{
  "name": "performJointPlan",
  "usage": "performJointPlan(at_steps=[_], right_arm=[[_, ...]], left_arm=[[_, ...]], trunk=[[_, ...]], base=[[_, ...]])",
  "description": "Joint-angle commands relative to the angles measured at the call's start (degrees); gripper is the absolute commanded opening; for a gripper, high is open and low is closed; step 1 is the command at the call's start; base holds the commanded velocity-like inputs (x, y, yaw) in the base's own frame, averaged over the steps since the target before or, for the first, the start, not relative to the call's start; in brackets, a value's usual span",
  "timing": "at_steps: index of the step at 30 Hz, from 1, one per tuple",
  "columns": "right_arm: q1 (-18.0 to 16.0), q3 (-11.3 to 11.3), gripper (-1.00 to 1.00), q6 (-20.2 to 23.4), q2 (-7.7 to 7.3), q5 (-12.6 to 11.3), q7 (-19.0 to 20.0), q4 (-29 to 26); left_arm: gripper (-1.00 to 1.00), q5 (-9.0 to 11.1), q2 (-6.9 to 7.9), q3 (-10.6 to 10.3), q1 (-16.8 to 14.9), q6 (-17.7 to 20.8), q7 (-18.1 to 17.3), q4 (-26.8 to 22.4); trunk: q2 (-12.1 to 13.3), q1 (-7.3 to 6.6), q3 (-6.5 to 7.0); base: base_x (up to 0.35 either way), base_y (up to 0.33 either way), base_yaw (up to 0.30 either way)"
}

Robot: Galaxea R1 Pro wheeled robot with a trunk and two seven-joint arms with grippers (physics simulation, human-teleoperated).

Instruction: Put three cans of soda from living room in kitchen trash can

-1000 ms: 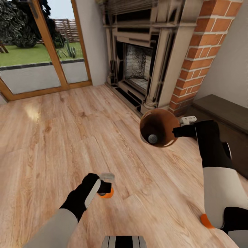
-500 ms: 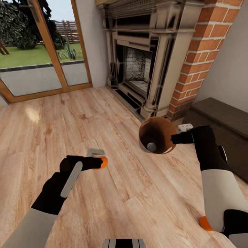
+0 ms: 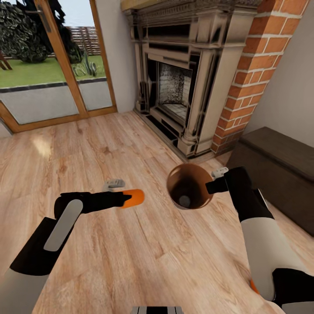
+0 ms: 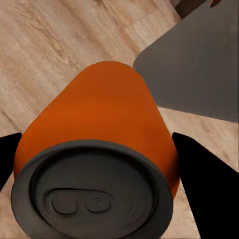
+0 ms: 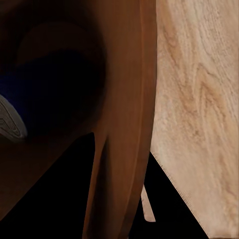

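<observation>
Centre frame: left tool [image 3: 126,199] clamps an orange cylindrical soda can [image 3: 133,198]; right tool [image 3: 211,187] grips the copper-lined round bin [image 3: 188,186]. Best centred over the mouth before release.

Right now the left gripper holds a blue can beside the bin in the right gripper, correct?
Not quite: the can in the left gripper is orange, as the left wrist view shows. The right gripper does hold the bin beside it.
</observation>
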Motion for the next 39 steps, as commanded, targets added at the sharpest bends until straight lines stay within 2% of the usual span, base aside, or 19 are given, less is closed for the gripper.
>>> performJointPlan(at_steps=[1, 5, 6, 7, 9, 10, 11, 13, 15, 20, 22, 25, 27, 30, 31, 33, 36, 37, 39], right_arm=[[0.0, 0.0, -1.0, 0.1, 0.28, -0.4, 0.2, 0.2], [0.1, 0.0, -1.0, 0.1, 1.8, 1.7, 0.2, 1.3], [0.1, -0.1, -1.0, 0.1, 2.19, 2.2, 0.2, 1.5], [0.1, -0.1, -1.0, 0.1, 2.55, 2.8, 0.2, 2.3], [0.1, 0.0, -1.0, 0.1, 2.73, 3.1, 0.1, 3.4], [0.1, 0.0, -1.0, 0.1, 2.77, 3.2, 0.1, 3.7], [0.1, 0.0, -1.0, 0.1, 2.86, 3.3, 0.1, 4.3], [0.1, 0.1, -1.0, 0.1, 2.91, 3.4, 0.0, 5.0], [0.3, 0.3, -1.0, 0.1, 3.0, 3.6, 0.0, 6.1], [0.5, 1.7, -1.0, 0.1, 4.08, 3.6, -1.2, 7.6], [0.5, 2.1, -1.0, 0.1, 5.41, 3.6, -3.6, 8.2], [0.5, 2.3, -1.0, 0.1, 6.39, 3.6, -4.9, 8.9], [0.6, 2.4, -1.0, 0.1, 6.92, 3.6, -5.4, 9.3], [0.6, 2.5, -1.0, 0.1, 7.65, 3.6, -5.9, 9.8], [0.6, 2.6, -1.0, 0.1, 7.82, 3.6, -6.0, 9.9], [0.6, 2.7, -1.0, 0.1, 7.96, 3.6, -6.2, 10.0], [0.6, 2.8, -1.0, 0.1, 8.05, 3.6, -6.3, 10.1], [0.6, 2.8, -1.0, 0.1, 8.08, 3.6, -6.3, 10.1], [0.6, 2.8, -1.0, 0.1, 8.09, 3.6, -6.3, 10.1]], left_arm=[[-1.0, 0.7, 0.05, 0.0, 0.0, 0.0, 0.0, -0.1], [-1.0, 5.6, 0.98, 0.1, 0.1, 0.0, 0.0, -0.5], [-1.0, 6.9, 1.98, 0.1, 0.1, 0.0, 0.0, -0.5], [-1.0, 9.5, 3.51, 0.1, 0.0, 0.0, 0.0, -0.6], [-1.0, 12.3, 4.69, 0.1, -0.1, 0.0, 0.0, -0.6], [-1.0, 13.1, 5.06, 0.1, -0.1, 0.0, 0.0, -0.6], [-1.0, 14.5, 6.25, 0.1, -0.2, 0.0, 0.0, -0.6], [-1.0, 16.1, 7.51, 0.2, -0.4, 0.0, -0.1, -0.6], [-1.0, 19.3, 9.19, 0.2, -0.6, 0.0, -0.1, -0.6], [-1.0, 22.1, 9.93, 0.2, -1.5, 0.0, -0.1, -0.6], [-1.0, 23.3, 9.78, -0.1, -2.5, 0.0, 0.1, -0.6], [-1.0, 23.8, 9.01, -0.4, -2.9, 0.0, 0.2, -0.6], [-1.0, 23.9, 7.47, -0.5, -3.1, 0.0, 0.4, -0.6], [-1.0, 23.7, 3.89, -1.1, -3.2, 0.0, 3.0, -0.6], [-1.0, 23.6, 2.5, -2.1, -3.2, 0.0, 4.6, -0.6], [-1.0, 23.6, 0.91, -3.9, -3.3, 0.0, 6.2, -0.6], [-1.0, 23.7, -0.51, -5.3, -3.3, 0.0, 7.3, -0.6], [-1.0, 23.6, -1.43, -6.0, -3.3, 0.0, 8.3, -0.6], [-1.0, 23.6, -1.92, -6.5, -3.3, 0.0, 9.2, -0.5]], trunk=[[0.4, -0.23, 0.19], [2.0, -1.11, 0.91], [2.4, -1.33, 1.09], [2.8, -1.55, 1.27], [3.6, -1.99, 1.63], [4.0, -2.21, 1.81], [4.4, -2.43, 1.99], [5.2, -2.87, 2.35], [6.0, -3.31, 2.71], [8.0, -4.4, 3.61], [8.4, -4.62, 3.78], [8.4, -4.62, 3.78], [8.4, -4.62, 3.78], [8.4, -4.62, 3.78], [8.4, -4.62, 3.78], [8.4, -4.62, 3.78], [8.4, -4.62, 3.78], [8.4, -4.62, 3.78], [8.4, -4.62, 3.78]], base=[[0.0, 0.0, 0.0], [0.0, 0.0, 0.0], [0.0, 0.0, 0.0], [0.0, 0.0, 0.0], [0.0, 0.0, 0.0], [0.0, 0.0, 0.0], [0.0, 0.0, 0.0], [0.0, 0.0, 0.0], [0.0, 0.0, 0.0], [0.0, 0.0, 0.0], [0.0, 0.0, 0.0], [0.0, 0.0, 0.0], [0.0, 0.0, 0.0], [0.0, 0.0, 0.0], [0.0, 0.0, 0.0], [0.0, 0.0, 0.0], [0.0, 0.0, 0.0], [0.0, 0.0, 0.0], [0.0, 0.0, 0.0]])
